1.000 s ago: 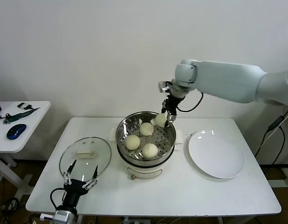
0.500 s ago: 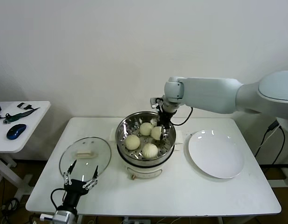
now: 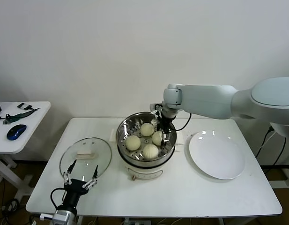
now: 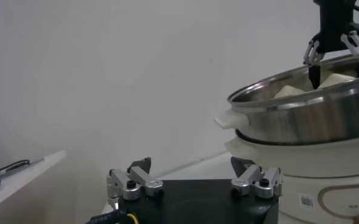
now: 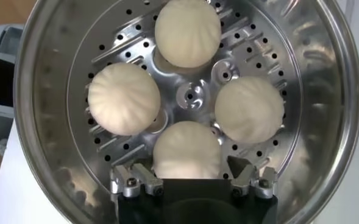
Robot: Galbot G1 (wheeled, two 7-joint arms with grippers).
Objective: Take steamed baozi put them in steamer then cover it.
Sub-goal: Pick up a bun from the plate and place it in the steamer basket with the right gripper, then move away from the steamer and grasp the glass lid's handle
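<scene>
The steamer (image 3: 124,130) stands mid-table, its steel pot on a white base. Several creamy baozi lie on its perforated tray (image 5: 191,94). My right gripper (image 3: 162,129) hangs just inside the pot's far right rim, open, its fingers either side of the nearest baozi (image 5: 186,149), which rests on the tray. The cover (image 3: 85,157), a glass lid with a white handle, lies flat on the table to the steamer's left. My left gripper (image 3: 81,180) waits open and empty at the front left, just before the cover. From the left wrist view the steamer's wall (image 4: 301,115) is seen side-on.
A flat white plate (image 3: 217,154) lies to the right of the steamer. A small side table (image 3: 29,115) at far left carries a blue mouse (image 3: 16,131) and small tools. A white wall stands close behind the table.
My right gripper came down and leftward with a baozi into the steamer, set it on the tray and opened. The left arm has not moved.
</scene>
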